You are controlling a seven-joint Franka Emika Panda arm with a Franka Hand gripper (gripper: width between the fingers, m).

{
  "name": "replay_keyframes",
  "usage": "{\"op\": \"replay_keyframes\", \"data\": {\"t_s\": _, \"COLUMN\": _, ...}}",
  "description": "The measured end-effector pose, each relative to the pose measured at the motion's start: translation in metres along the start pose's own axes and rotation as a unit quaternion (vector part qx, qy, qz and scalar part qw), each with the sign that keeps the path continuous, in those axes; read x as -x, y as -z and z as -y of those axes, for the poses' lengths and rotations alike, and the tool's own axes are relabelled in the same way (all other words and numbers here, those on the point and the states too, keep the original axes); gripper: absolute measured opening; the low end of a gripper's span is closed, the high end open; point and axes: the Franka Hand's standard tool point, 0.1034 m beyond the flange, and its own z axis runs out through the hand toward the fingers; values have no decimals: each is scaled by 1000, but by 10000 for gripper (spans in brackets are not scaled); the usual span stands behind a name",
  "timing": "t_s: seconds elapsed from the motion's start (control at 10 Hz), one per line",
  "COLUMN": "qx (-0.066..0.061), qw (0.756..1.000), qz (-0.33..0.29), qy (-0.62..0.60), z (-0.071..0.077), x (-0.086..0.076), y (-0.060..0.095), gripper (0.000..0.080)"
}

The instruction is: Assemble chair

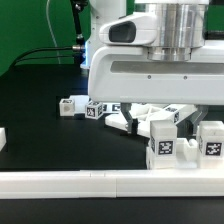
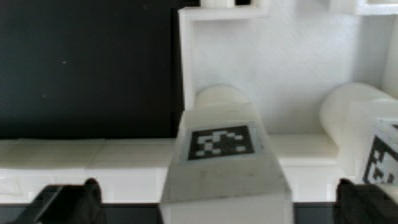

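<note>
Fingers (image 2: 66, 205) of the gripper (image 2: 217, 195) stand wide apart in the wrist view, with gaps on either side of a tagged chair part (image 2: 222, 150), while only the exterior view shows small tagged blocks (image 1: 68, 105) on the black table (image 1: 40, 85).

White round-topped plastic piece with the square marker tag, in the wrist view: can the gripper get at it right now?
Probably yes: the gripper stands open astride the white round-topped plastic piece, with clear gaps on both sides and nothing else between.
</note>
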Motion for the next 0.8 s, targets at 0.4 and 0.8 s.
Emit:
{"op": "replay_keyframes", "data": {"t_s": 0.4, "qx": 0, "qw": 994, "qz": 0, "qy": -109, "z": 0, "x": 0, "y": 0, "gripper": 331}}
{"op": "replay_keyframes", "data": {"t_s": 0.8, "qx": 3, "qw": 931, "qz": 5, "qy": -365, "z": 7, "x": 2, "y": 1, "gripper": 284}}
